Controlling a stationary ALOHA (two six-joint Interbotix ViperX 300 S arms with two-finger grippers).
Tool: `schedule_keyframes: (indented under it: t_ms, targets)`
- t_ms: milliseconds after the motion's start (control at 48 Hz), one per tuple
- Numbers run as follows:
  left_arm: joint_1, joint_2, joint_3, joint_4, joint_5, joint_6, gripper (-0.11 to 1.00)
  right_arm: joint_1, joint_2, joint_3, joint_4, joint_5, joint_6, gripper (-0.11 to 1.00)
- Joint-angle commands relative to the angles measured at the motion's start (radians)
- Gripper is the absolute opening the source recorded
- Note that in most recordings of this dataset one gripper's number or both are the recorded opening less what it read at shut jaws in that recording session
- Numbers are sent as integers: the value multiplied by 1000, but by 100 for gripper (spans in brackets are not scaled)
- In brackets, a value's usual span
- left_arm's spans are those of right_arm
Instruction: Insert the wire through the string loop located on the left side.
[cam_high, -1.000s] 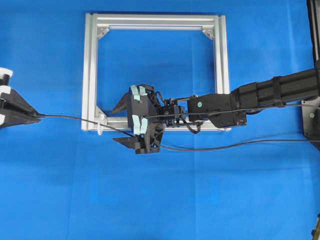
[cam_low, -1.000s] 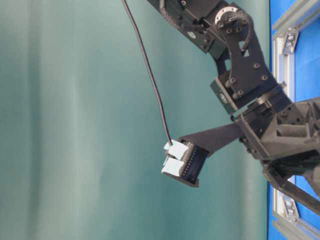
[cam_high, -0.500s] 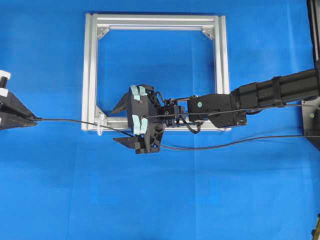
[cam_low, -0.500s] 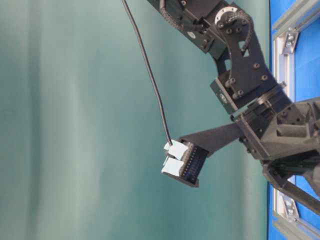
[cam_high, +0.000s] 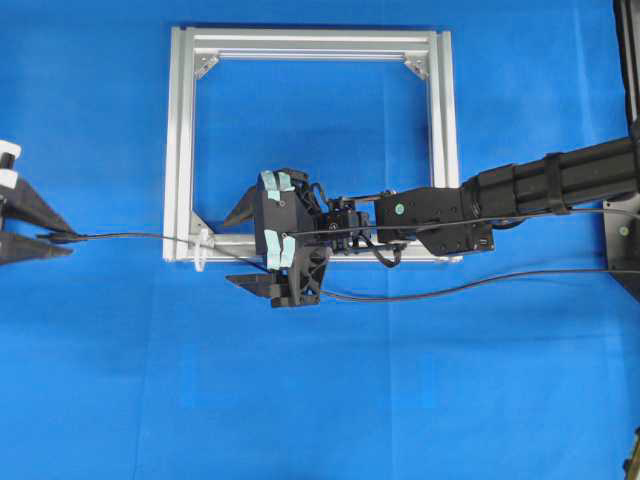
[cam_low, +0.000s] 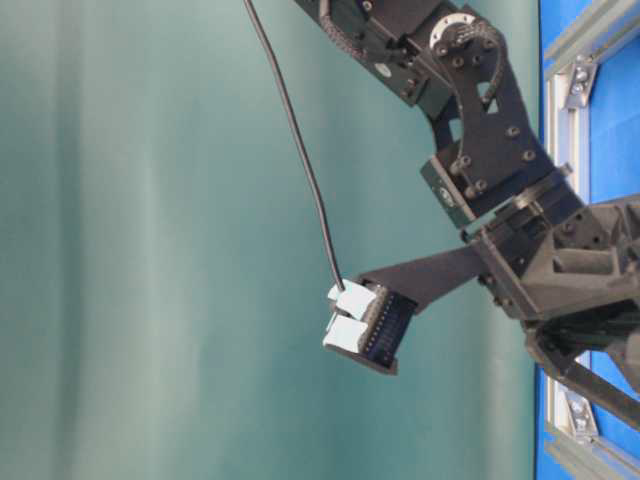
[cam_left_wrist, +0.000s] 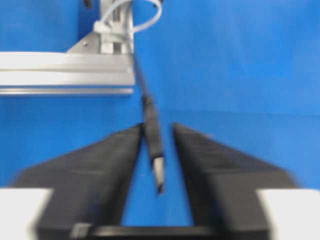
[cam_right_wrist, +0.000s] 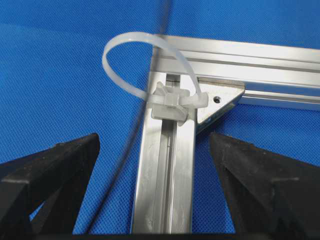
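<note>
Black wire (cam_high: 130, 236) threaded through the string loop (cam_right_wrist: 150, 70) at the frame's (cam_high: 180, 140) lower-left corner; plug lying loose between parted left gripper (cam_left_wrist: 157, 150) fingers; right gripper (cam_high: 262, 248) spread wide.

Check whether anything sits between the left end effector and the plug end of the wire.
Nothing visible does. In the left wrist view the wire's plug lies in the gap between the left end effector's parted fingers, with only blue cloth behind it. Farther along, the wire already runs through the string loop on the frame.
</note>
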Motion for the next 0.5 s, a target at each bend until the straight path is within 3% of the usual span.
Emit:
schedule_keyframes:
  t_ms: [0,125,479]
  targets:
    - [0,5,-25,2,-2,-5,37,-5,-54,-15,3,-5,0,96]
    - [0,5,-25,2,-2,-9,68,-3,-55,-15,3,-3,0,96]
    - [0,0,-26,2,-15,-11,64,-2,-84,-11,3,3,2,96]
